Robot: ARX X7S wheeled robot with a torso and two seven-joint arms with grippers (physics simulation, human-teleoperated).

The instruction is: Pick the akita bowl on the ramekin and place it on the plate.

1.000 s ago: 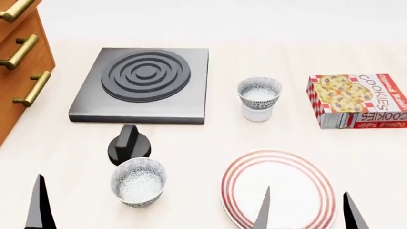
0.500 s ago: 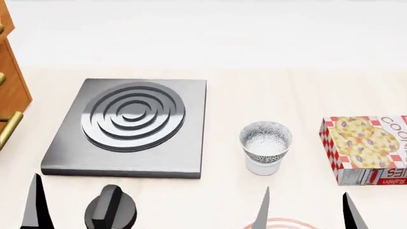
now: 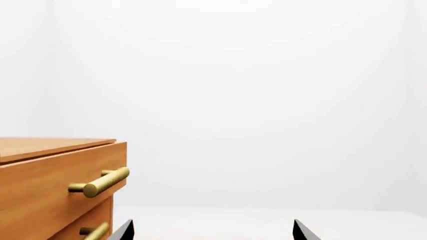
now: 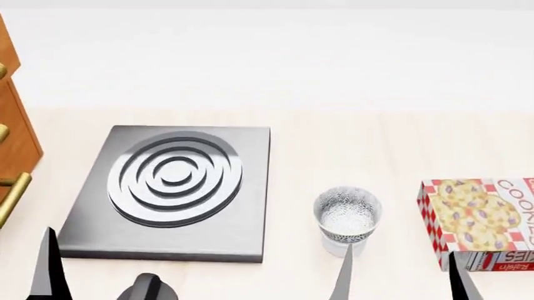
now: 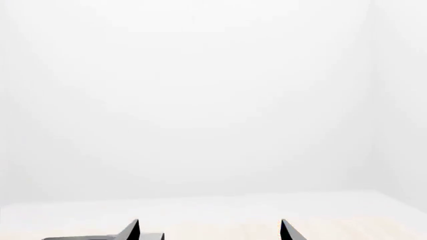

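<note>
Akita bowl (image 4: pixel 348 214): sits in the ramekin (image 4: pixel 337 245), at 3 o'clock of the stove burner plate (image 4: pixel 171 190).
Cookie box (image 4: pixel 477 222): at 3 o'clock of the bowl, apart from it.
Left gripper (image 3: pixel 210 231): jaws spread wide, holding nothing; wooden drawers (image 3: pixel 57 187) at its side.
Right gripper (image 4: pixel 399 275): jaws wide apart, empty; one fingertip overlaps the ramekin in the head view.
Knob (image 4: pixel 146 289): at 6 o'clock of the burner.

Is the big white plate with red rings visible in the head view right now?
No, the head view shows the speckled grey-black akita bowl on the plain white ramekin, the grey burner slab and the cookie box.
</note>
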